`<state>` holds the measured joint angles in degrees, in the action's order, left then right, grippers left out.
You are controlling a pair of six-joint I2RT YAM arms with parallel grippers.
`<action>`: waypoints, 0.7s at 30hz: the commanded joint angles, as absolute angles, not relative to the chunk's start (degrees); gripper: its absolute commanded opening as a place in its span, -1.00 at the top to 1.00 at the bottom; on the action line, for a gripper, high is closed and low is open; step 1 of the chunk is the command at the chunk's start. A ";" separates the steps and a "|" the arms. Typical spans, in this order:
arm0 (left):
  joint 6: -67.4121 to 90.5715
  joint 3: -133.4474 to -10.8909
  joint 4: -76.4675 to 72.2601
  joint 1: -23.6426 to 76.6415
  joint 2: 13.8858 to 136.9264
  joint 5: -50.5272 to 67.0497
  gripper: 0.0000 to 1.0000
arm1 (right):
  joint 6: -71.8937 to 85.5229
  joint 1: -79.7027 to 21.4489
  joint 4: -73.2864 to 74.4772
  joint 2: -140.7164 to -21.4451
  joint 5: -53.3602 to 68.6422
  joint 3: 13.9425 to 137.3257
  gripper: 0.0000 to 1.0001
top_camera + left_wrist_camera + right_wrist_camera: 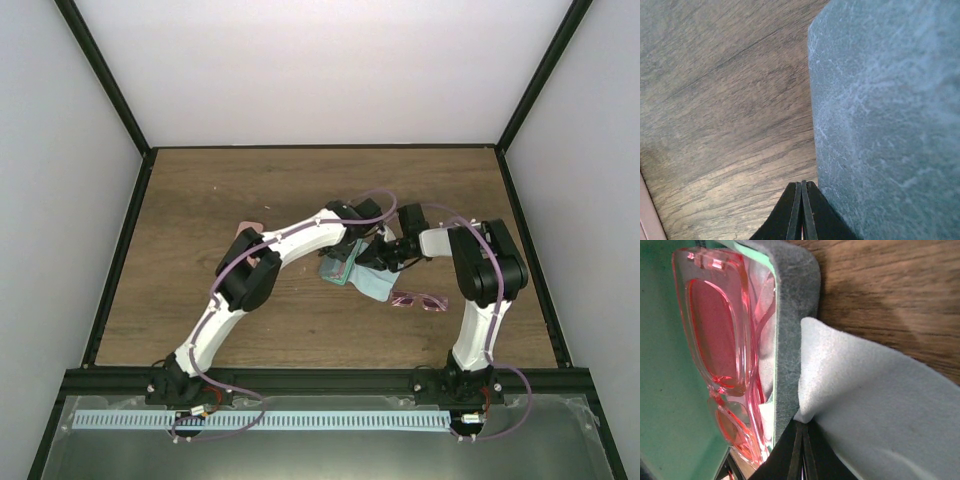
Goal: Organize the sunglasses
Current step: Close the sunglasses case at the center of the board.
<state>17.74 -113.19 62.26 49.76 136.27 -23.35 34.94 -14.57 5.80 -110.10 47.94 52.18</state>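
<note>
Mid-tabletop (pixel 300 180) blocked: left arm (pixel 300 235) and right arm (pixel 480 260) meet over open blue-grey case (pixel 336 268) and cloth (pixel 376 288). Purple sunglasses (pixel 420 300) lie just right of these. Far strip and near-middle area give free passage.

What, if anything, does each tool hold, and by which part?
The right tool pinches the cloth by a bunched fold at its edge. The left tool is shut on nothing, beside the case.
</note>
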 commanded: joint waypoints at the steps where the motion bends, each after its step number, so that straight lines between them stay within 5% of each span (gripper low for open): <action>1: 15.03 -109.68 52.34 63.15 148.48 15.67 0.91 | 32.65 -21.14 3.14 -116.51 45.05 54.06 0.97; 21: 21.58 -114.27 52.42 67.07 157.29 11.52 0.92 | 22.57 -21.05 10.79 -115.49 39.92 55.18 0.97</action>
<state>20.78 -118.89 68.01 53.47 141.49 -34.33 27.22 -14.55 11.07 -110.19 46.54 54.57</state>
